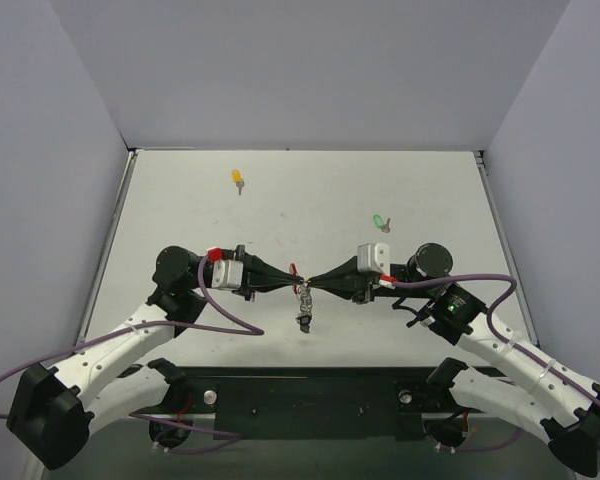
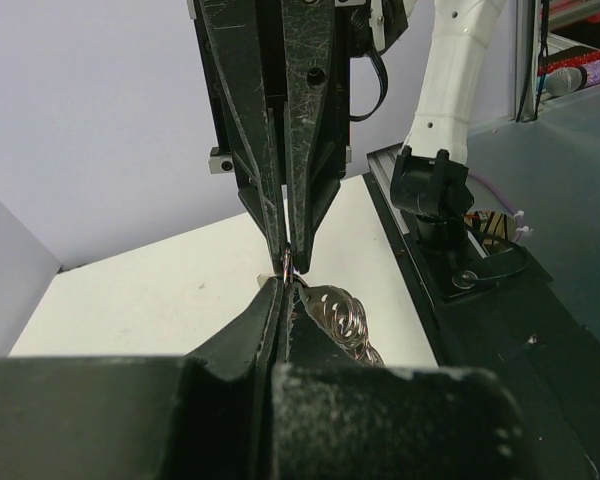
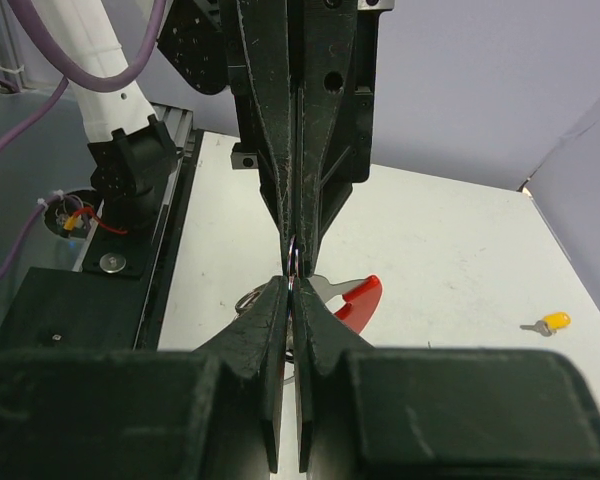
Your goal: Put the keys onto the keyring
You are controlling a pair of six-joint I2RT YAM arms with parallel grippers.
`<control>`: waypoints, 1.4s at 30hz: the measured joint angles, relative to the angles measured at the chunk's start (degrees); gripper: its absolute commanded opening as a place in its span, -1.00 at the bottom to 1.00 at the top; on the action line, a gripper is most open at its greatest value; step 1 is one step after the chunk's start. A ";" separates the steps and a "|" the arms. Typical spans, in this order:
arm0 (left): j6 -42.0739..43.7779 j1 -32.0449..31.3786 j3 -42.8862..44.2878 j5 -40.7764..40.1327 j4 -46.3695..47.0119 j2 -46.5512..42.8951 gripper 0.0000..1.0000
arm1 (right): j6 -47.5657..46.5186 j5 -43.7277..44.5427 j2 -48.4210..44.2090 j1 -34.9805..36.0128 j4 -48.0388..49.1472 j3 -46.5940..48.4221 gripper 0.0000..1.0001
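Mostly hidden, keyring (image 1: 302, 296) hung mid-table, pinched betw. L gripper (image 1: 294, 284) & R gripper (image 1: 311, 283), both clamped tight tip-to-tip; dark dangling bit (image 1: 305, 320) unreadable; green key (image 1: 380, 221) lay at 2 o'clock, yellow key (image 1: 239, 179) at 11.

The top external camera looks steeply down from above and behind the arm bases, far enough to take in the whole bench (image 1: 180, 210). Each wrist camera sits close behind its own claw, sighting along it: the left claw (image 2: 280, 288) faces the right claw (image 3: 291, 285) head-on. All three views share the keyring (image 1: 304, 303) where the tips meet.
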 measured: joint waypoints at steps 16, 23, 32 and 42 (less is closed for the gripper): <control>9.14 0.11 3.78 2.08 -14.38 -0.74 -1.00 | -0.35 0.04 0.33 -0.02 -2.10 0.00 -1.00; 10.56 0.11 4.46 2.47 -16.83 -0.74 -1.00 | -0.33 0.04 0.33 -0.02 -2.58 0.00 -1.00; 12.94 0.11 5.79 2.89 -20.83 -0.72 -1.00 | -0.33 0.09 0.33 -0.02 -2.84 0.00 -1.00; 16.90 0.11 7.72 2.84 -26.93 -0.26 -1.00 | -0.96 1.11 0.33 0.00 -4.00 0.00 -1.00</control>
